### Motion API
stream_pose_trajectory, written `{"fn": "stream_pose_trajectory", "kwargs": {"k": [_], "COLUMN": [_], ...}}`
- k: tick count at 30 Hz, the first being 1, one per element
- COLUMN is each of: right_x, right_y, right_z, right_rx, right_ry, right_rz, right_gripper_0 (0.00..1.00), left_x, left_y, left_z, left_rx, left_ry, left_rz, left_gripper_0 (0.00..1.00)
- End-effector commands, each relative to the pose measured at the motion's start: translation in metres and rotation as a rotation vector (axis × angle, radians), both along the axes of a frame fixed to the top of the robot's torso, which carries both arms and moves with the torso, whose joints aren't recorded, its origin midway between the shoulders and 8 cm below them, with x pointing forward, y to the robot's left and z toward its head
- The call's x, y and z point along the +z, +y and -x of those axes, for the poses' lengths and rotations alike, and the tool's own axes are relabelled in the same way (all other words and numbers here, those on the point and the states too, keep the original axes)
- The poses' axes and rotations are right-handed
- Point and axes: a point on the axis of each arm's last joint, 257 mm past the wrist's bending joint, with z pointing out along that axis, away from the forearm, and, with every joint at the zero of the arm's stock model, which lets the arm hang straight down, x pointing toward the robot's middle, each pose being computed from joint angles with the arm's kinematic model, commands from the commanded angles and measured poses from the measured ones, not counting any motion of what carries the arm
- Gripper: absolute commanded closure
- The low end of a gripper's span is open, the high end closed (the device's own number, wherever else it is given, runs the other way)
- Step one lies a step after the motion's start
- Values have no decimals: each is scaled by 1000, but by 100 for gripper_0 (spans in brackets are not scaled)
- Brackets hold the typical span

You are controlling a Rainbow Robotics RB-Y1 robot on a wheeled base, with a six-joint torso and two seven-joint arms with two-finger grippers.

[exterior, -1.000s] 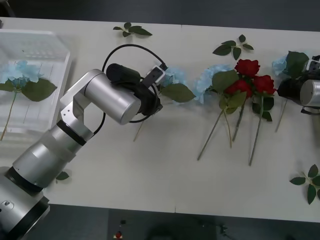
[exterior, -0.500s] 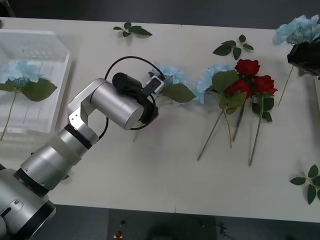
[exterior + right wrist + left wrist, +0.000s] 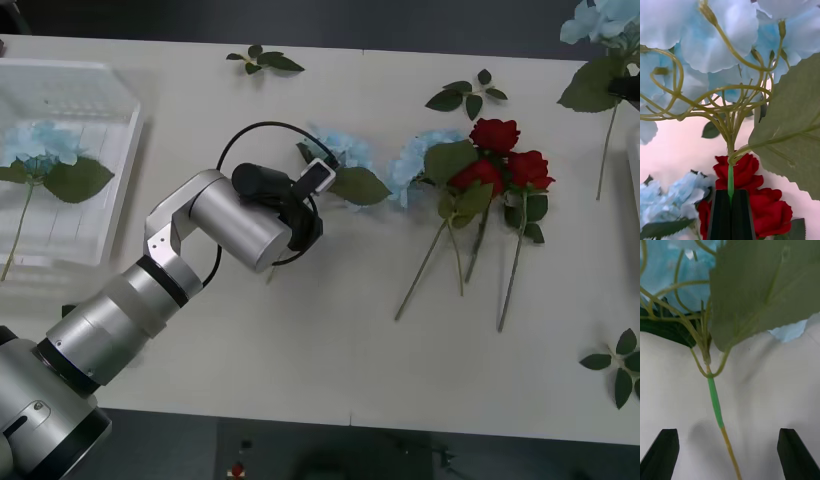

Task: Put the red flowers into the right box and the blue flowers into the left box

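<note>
White table [image 3: 330,350], dark floor beyond its edges, possibly grey

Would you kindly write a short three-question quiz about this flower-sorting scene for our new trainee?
1. True or false: the right gripper is shut on the stem of a blue flower.
2. How many red flowers lie on the table?
A) one B) three C) five
3. Fill in: the left gripper is open, its fingers on either side of a blue flower's ____.

Key
1. True; the flower is lifted at the table's far right.
2. B.
3. Stem; the left box already holds one blue flower.
</note>
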Motion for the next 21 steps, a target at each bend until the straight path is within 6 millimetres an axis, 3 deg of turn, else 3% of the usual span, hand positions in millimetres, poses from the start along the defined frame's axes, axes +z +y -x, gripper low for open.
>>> {"fn": "stream_pose_trajectory", "kwargs": {"k": [1,2,3,12,17,18,19,20,21], "right_x": [41,44,47,63,65,66,67,69,69], "right_y": [12,21,29,115,156,165,171,178,182], "right_z": [20,27,32,88,112,117,121,126,129], "right_rx": [119,168,204,578,705,729,745,765,777], "right_ry": [-114,-131,-144,-307,-419,-448,-468,-496,-512], "right_rz": [90,121,140,252,274,278,283,290,291], "right_gripper_0": [100,100,100,100,100,100,100,100,100], "left_x": [30,29,28,26,38,39,41,43,45], "left_y": [-16,-15,-15,-12,-7,-7,-9,-8,-7], "left_z": [-16,-17,-18,-22,-25,-25,-25,-26,-28], "left_rx": [-42,-39,-38,-35,-40,-41,-43,-44,-44], "left_ry": [-87,-90,-93,-101,-125,-121,-121,-128,-137], "left_rz": [3,7,9,11,21,34,46,57,59], "left_gripper_0": [78,96,100,100,100,91,39,0,0]}}
